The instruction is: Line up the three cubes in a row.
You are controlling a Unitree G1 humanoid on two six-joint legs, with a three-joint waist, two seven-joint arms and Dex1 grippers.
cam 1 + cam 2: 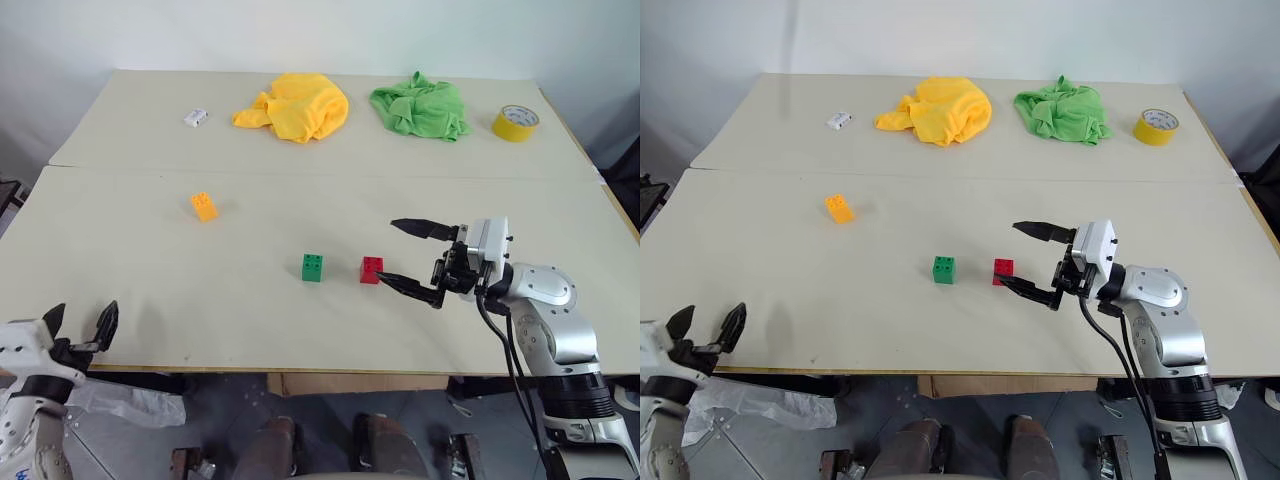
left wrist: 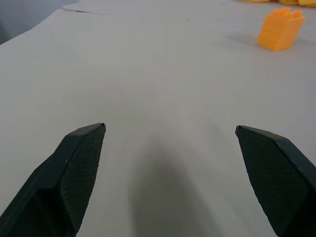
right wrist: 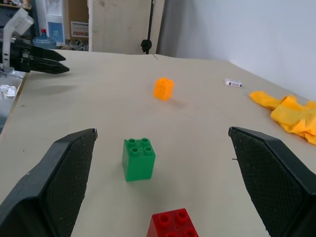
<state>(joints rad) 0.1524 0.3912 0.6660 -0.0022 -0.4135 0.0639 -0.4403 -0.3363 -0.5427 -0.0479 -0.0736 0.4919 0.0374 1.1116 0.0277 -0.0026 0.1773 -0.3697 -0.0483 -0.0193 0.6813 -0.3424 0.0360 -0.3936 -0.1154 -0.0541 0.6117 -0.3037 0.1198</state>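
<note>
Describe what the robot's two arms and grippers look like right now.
The right arm is silver-grey metal with rounded joints and a black cable alongside. The right gripper has a white housing and thin black pointed jaws. The left gripper matches, white with black jaws with textured inner faces.

Silver arm (image 1: 545, 300), black cable, black fingers (image 1: 422, 228)

Three studded cubes are counted on the table: one red (image 1: 371, 269), one green (image 1: 313, 267), one orange (image 1: 204, 206). Two cloths are seen near the far edge, yellow (image 1: 294, 107) and green (image 1: 420, 108). One tape roll (image 1: 515, 123), one small white block (image 1: 195, 118), that's it.
</note>
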